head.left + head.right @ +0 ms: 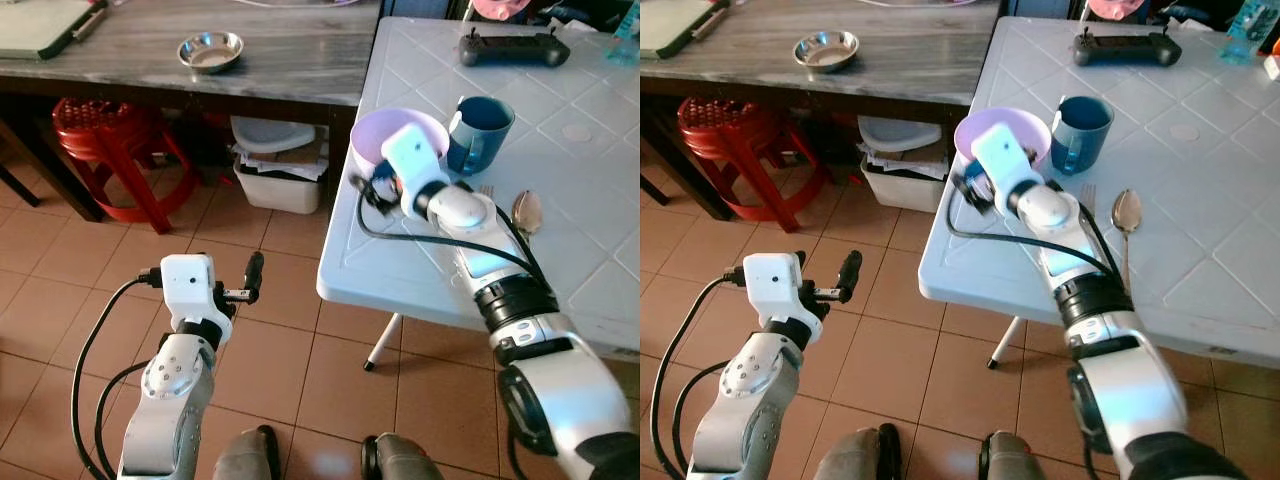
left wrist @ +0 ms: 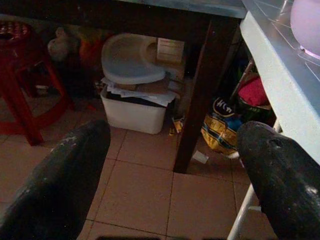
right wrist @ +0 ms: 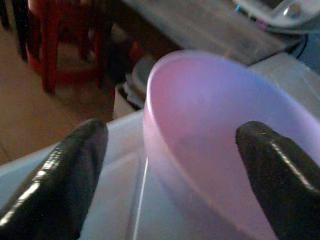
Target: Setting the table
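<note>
A lilac plastic bowl (image 1: 375, 138) stands at the near left corner of the white table (image 1: 385, 272). Right of it is a dark blue mug (image 1: 482, 130), and a spoon (image 1: 1126, 212) and a fork (image 1: 1087, 196) lie nearer me. My right gripper (image 3: 172, 135) is at the bowl's near side, open, its fingers (image 3: 75, 165) spread wide with the bowl's rim (image 3: 215, 130) between them, not touching it. My left gripper (image 2: 172, 132) hangs open over the floor, left of the table, holding nothing.
A grey marble table (image 1: 300, 60) at the back left carries a steel bowl (image 1: 210, 50). Under it are a red stool (image 1: 105, 130) and a white bin (image 1: 280, 175). A black controller (image 1: 513, 47) lies at the white table's far side. Tiled floor lies before me.
</note>
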{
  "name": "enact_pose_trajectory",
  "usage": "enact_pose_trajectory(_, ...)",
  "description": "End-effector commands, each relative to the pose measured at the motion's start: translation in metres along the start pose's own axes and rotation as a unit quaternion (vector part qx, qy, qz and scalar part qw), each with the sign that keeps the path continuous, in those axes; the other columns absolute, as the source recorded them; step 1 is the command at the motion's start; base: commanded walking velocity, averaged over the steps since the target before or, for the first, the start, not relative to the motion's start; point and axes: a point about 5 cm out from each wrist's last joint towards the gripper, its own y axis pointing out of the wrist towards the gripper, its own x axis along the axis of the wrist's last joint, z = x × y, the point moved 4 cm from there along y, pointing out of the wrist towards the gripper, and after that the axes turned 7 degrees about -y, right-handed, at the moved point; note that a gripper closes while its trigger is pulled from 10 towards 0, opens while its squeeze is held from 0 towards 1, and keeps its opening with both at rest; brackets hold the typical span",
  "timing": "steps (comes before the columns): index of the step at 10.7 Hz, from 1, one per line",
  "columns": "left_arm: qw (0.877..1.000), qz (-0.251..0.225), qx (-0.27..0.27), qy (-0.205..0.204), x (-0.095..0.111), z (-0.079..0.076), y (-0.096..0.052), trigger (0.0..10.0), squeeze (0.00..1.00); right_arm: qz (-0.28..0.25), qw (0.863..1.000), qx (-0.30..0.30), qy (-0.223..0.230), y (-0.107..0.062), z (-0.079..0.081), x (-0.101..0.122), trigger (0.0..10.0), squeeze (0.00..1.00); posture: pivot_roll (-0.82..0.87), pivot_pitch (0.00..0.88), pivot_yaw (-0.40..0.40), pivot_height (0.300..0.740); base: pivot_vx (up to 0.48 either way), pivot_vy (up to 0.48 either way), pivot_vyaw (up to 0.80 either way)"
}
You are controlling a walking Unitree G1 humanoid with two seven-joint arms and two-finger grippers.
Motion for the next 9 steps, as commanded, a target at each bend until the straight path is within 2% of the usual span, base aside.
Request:
enact_pose_trajectory(1,1.0,0.005,0.001,0.002,-0.001,0.002,0.002,10.0,0.0,0.005,0.999,0.017,-0.038,0.002,-0.001,0.004,0.0,0.0,-0.01,0.16,0.06,0.74,0.0,0.0,0.0)
enact_pose_trajectory(3,1.0,0.002,-0.009,0.006,0.0,-0.001,0.005,10.0,0.0,0.018,0.997,0.046,-0.059,0.004,0.0,0.002,0.0,0.0,0.0,0.14,0.066,0.74,0.0,0.0,0.0)
enact_pose_trajectory(5,1.0,0.006,-0.013,0.005,-0.001,-0.001,0.008,10.0,0.0,0.039,0.99,0.072,-0.112,0.004,0.002,-0.004,0.0,0.0,0.0,0.13,0.063,0.74,0.0,0.0,0.0)
enact_pose_trajectory(9,1.0,0.011,-0.015,0.004,-0.004,-0.001,0.008,10.0,0.0,0.073,0.98,0.104,-0.153,-0.003,0.004,-0.021,0.0,0.0,0.0,0.131,0.066,0.74,0.0,0.0,0.0)
